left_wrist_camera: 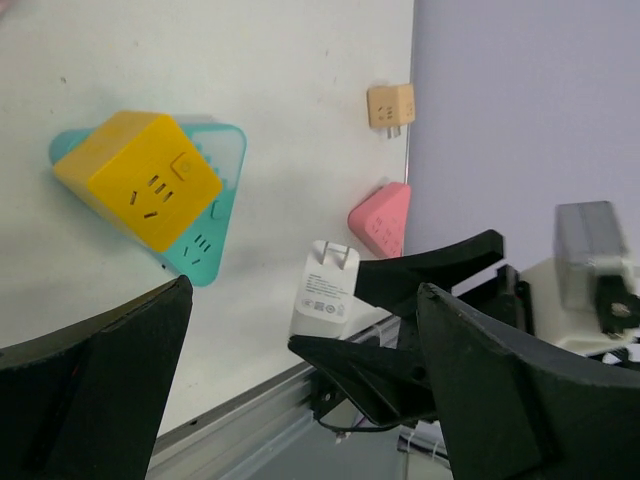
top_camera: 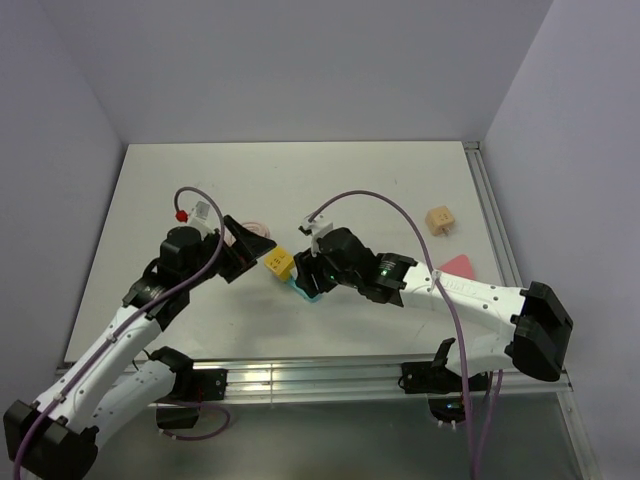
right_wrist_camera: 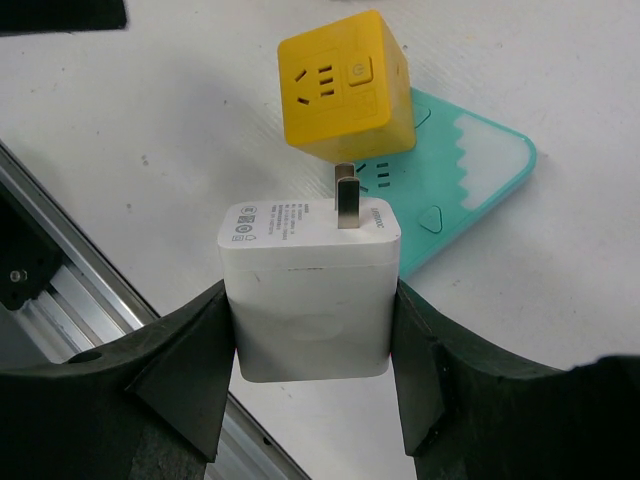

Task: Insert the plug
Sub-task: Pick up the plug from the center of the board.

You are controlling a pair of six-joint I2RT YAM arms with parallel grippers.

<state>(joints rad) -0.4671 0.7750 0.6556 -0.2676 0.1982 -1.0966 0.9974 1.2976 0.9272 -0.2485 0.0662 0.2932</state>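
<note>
My right gripper is shut on a white plug with flat metal prongs, gripping it by both sides. The prongs point at a yellow socket cube, still a few centimetres away from it. The cube rests on a flat mint-green socket piece; no mint-green block with prongs shows. In the top view the right gripper is just right of the cube. My left gripper is open and empty, just left of the cube. The left wrist view shows the plug, cube and mint piece.
A tan plug block lies at the right, also in the left wrist view. A pink piece lies near the right edge. A pale pink object sits behind my left gripper. A metal rail runs along the near edge.
</note>
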